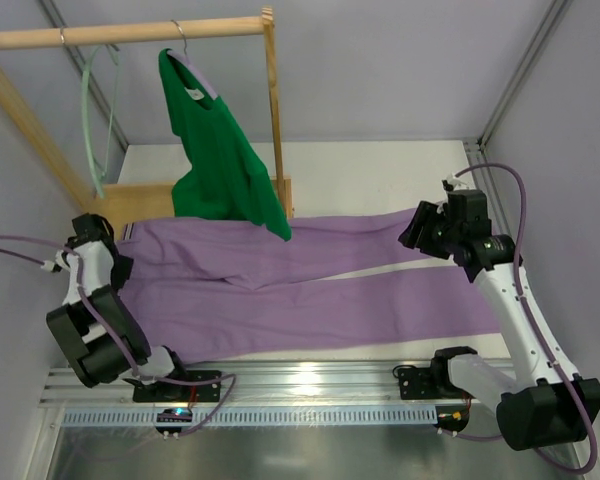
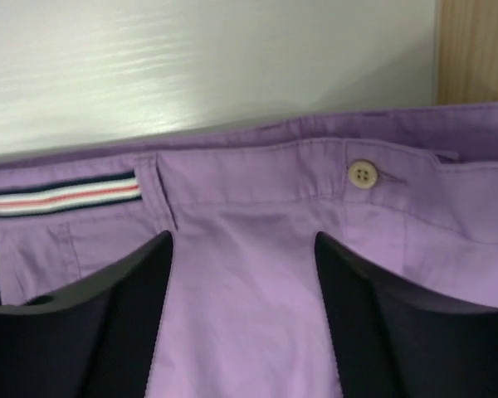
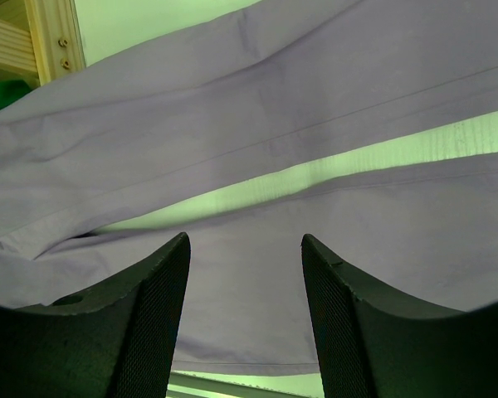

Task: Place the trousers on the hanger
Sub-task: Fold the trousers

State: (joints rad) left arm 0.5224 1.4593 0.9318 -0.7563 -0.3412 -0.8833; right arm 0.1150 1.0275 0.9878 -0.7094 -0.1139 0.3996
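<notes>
Over on the left, the hanger, a thin mint loop, is hanging from the wooden rail, well apart from the trousers. These are lying flat across the white counter, waistband at the left edge and cuffs reaching towards the right. The left hand is sitting over the waistband with its dark fingers spread, pinching nothing. A striped ribbon and a pale round button are showing just beyond it. A bright green top is draping from the rail, its hem overlapping the soft lilac cloth. A bare wedge of counter is opening between the legs. The right hand is hanging spread above the legs, gripping nothing.
</notes>
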